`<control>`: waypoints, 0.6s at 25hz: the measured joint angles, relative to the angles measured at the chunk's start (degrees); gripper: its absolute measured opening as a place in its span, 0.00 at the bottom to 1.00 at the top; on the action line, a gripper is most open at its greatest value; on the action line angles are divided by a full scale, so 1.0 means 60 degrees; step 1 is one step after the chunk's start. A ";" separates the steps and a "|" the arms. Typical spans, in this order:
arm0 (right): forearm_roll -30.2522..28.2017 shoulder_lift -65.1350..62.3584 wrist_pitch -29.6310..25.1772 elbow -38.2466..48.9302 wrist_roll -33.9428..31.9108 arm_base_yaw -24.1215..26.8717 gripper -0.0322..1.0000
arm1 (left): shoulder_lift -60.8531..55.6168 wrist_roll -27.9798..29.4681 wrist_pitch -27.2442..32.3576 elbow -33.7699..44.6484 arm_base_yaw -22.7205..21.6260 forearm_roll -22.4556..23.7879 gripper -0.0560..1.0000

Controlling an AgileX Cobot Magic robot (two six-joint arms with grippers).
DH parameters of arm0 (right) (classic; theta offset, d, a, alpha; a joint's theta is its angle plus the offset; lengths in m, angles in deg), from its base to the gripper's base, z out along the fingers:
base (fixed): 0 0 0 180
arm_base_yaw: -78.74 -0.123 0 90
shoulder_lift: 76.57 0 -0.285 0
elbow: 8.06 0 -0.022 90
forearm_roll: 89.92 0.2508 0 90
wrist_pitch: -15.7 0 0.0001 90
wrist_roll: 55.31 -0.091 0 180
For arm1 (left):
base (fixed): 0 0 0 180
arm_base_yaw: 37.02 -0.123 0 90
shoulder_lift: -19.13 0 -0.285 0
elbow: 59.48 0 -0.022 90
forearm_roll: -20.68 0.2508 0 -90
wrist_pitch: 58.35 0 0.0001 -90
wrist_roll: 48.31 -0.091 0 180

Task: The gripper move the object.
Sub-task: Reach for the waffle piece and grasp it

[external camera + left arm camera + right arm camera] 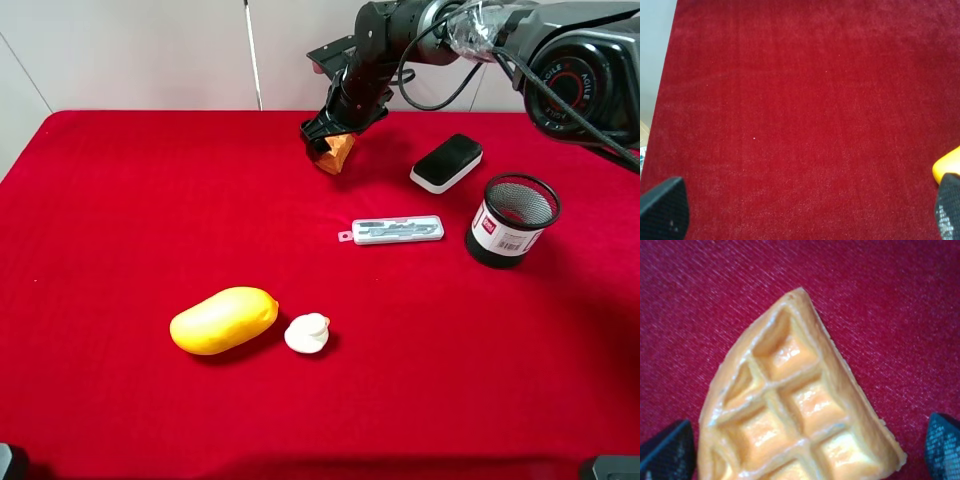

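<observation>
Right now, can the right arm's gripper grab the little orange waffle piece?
Probably yes. The right gripper is open right over the waffle piece, its jaws on either side, with only red cloth around it.

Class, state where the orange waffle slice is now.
Exterior high view: the waffle slice is far centre, inside the open right gripper, left of the black-and-white box.
</observation>
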 joint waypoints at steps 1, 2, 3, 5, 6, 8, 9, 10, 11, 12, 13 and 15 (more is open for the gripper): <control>0.0000 0.0015 0.0000 0.0000 0.0000 0.0008 0.70 | 0.0000 0.0000 0.0000 0.0000 0.0000 0.0000 0.98; 0.0000 0.0058 0.0008 0.0000 0.0000 0.0008 0.70 | 0.0000 0.0000 0.0000 0.0000 0.0000 0.0000 0.98; 0.0000 0.0089 0.0008 0.0000 0.0000 0.0008 0.70 | 0.0000 0.0000 0.0000 0.0000 0.0000 0.0000 0.98; 0.0000 0.0154 0.0008 0.0000 0.0000 0.0008 0.70 | 0.0000 0.0000 0.0000 0.0000 0.0000 0.0000 0.98; 0.0000 0.0174 -0.0001 0.0000 0.0000 0.0008 0.70 | 0.0000 0.0000 0.0000 0.0000 0.0000 0.0000 0.98; 0.0000 0.0184 -0.0001 0.0000 0.0000 0.0008 0.70 | 0.0000 0.0000 0.0000 0.0000 0.0000 0.0000 0.98; 0.0000 0.0184 -0.0001 0.0000 0.0000 0.0008 0.70 | 0.0000 0.0000 0.0000 0.0000 0.0000 0.0000 0.98; 0.0000 0.0184 0.0009 0.0000 0.0000 0.0008 0.70 | 0.0000 0.0000 0.0000 0.0000 0.0000 0.0000 0.98; 0.0008 0.0184 0.0009 0.0000 0.0000 0.0008 0.70 | 0.0000 0.0000 0.0000 0.0000 0.0000 0.0000 0.98; 0.0008 0.0184 0.0009 0.0000 0.0000 0.0008 0.70 | 0.0000 0.0000 0.0000 0.0000 0.0000 0.0000 0.98; 0.0008 0.0184 0.0009 0.0000 0.0000 0.0008 0.70 | 0.0000 0.0000 0.0000 0.0000 0.0000 0.0000 0.98; 0.0008 0.0184 0.0009 0.0000 0.0000 0.0008 0.70 | 0.0000 0.0000 0.0000 0.0000 0.0000 0.0000 0.98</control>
